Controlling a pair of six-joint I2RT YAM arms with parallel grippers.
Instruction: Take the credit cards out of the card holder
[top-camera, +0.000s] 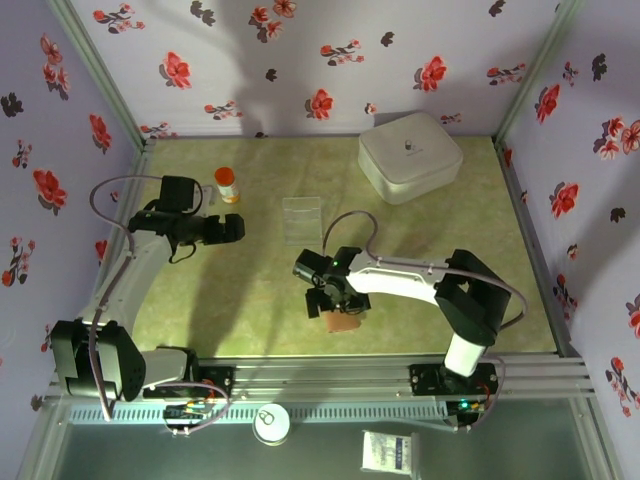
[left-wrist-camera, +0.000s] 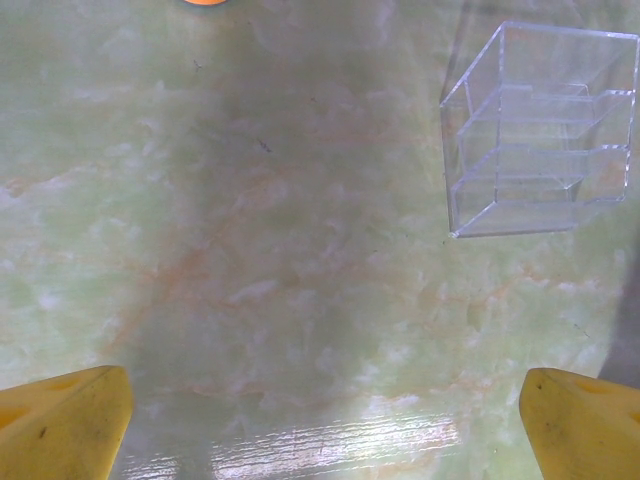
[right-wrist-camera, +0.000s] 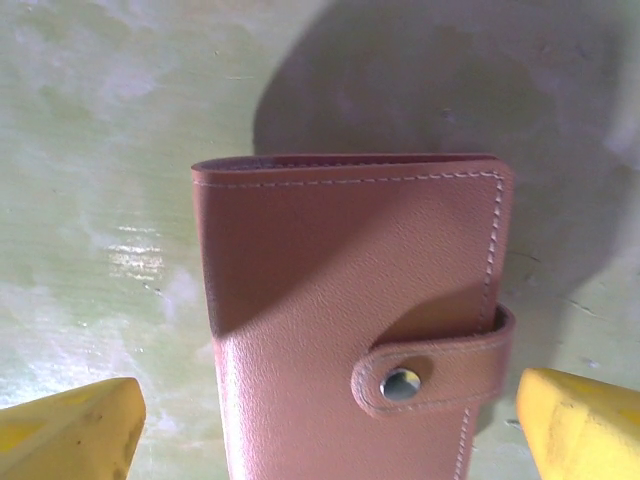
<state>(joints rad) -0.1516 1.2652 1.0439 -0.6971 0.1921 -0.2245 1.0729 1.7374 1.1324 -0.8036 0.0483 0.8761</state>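
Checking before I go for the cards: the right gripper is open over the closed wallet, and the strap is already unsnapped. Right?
Not quite. The strap is snapped shut across the wallet, as the right wrist view shows. The rest holds: the right gripper is open over the closed wallet.

No writing can be read in any view; the white packet (top-camera: 388, 452) by the arms' rail (top-camera: 330, 380) bears bluish marks (too small to make out)
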